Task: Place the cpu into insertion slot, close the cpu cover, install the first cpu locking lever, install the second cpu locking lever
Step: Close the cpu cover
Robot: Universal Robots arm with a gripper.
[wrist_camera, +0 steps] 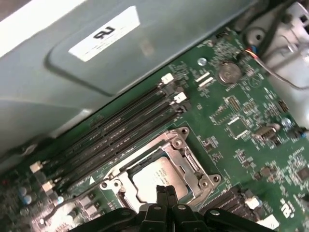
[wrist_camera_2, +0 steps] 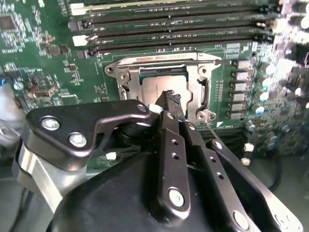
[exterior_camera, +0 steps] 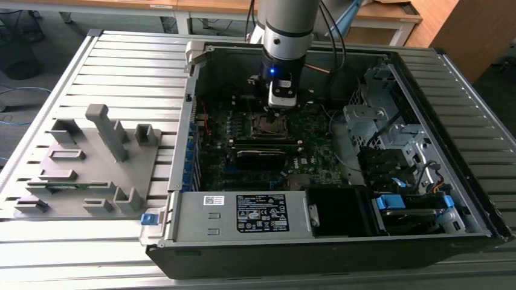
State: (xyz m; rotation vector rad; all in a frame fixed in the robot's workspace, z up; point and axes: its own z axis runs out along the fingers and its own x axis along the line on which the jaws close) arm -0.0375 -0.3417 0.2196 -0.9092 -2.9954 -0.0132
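Observation:
The cpu [wrist_camera_2: 157,87] [wrist_camera: 152,178], a grey metal square, lies flat in the insertion slot [exterior_camera: 270,124] on the green motherboard. The silvery cpu cover [wrist_camera_2: 200,77] [wrist_camera: 186,162] lies down flat around it, framing the chip. A thin metal lever rod [wrist_camera_2: 164,60] runs along one side of the cover. My gripper [wrist_camera_2: 170,99] [wrist_camera: 164,190] [exterior_camera: 280,104] hangs just over the edge of the socket. Its black fingertips are pressed together, with nothing visible between them.
Long black memory slots [wrist_camera_2: 174,29] [wrist_camera: 116,140] run beside the socket. The open computer case [exterior_camera: 484,199] encloses the board, with the power supply [exterior_camera: 241,214] at its near end and drive cages [exterior_camera: 387,127] on the exterior view's right. A grey fixture [exterior_camera: 89,163] sits on the slatted table.

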